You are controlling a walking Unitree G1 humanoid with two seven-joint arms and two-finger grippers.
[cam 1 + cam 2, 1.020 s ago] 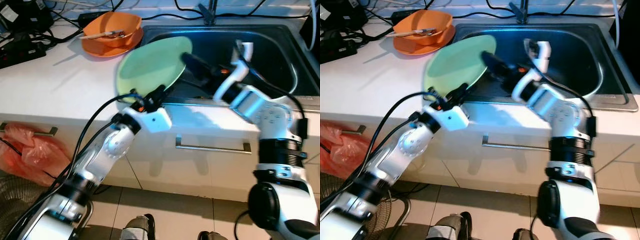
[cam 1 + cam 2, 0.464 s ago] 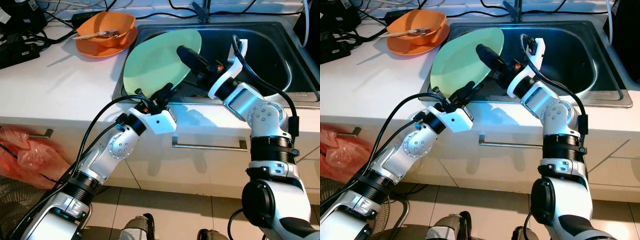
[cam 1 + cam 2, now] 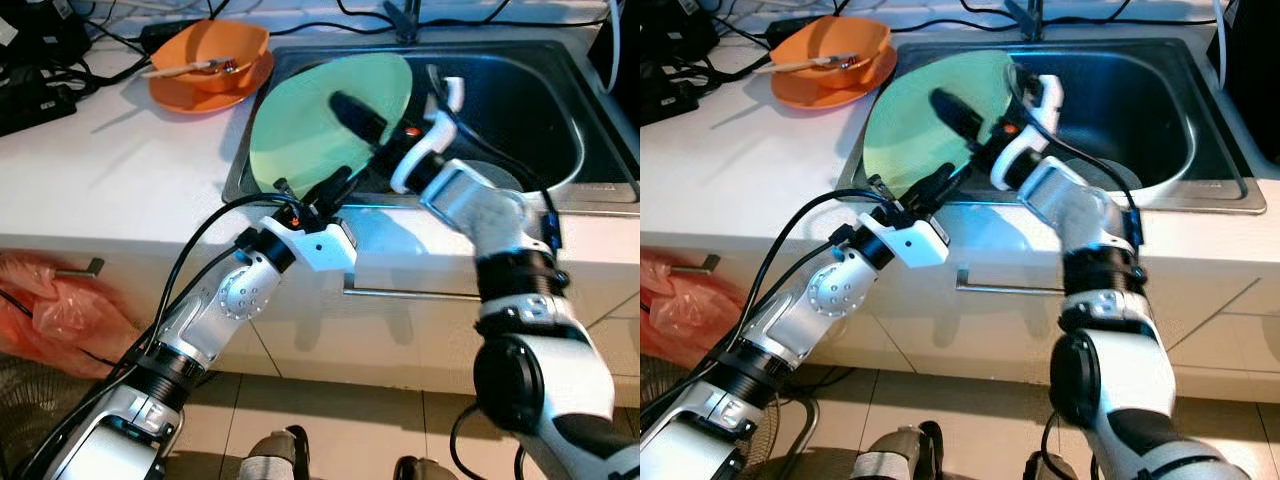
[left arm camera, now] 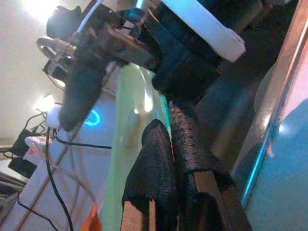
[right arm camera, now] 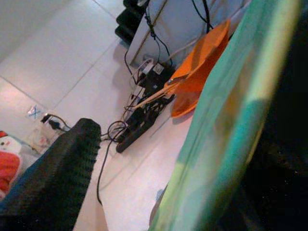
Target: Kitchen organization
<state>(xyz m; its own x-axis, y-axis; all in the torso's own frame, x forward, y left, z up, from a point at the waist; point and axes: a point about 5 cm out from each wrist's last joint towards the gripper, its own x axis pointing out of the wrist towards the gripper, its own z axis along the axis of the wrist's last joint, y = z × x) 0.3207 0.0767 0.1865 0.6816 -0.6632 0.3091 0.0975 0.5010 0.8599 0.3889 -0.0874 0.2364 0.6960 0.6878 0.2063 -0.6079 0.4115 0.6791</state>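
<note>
No writing is legible. At upper centre of the left eye view, a pale green plate (image 3: 315,125) stands tilted over the left edge of the steel sink (image 3: 520,100). The left gripper (image 3: 335,188) reaches up from lower left, fingers pinched on the plate's lower rim. The right gripper (image 3: 355,112) angles in from the right, fingers spread astride the plate. An orange bowl (image 3: 212,55) sits upper left on the white counter (image 3: 110,160).

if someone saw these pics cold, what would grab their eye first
The big pale green plate held tilted over the left edge of the steel sink: the left gripper pinches its lower rim, and the right gripper reaches across its face. Next, the orange bowl with a utensil in it, on an orange plate on the white counter to the left.
</note>
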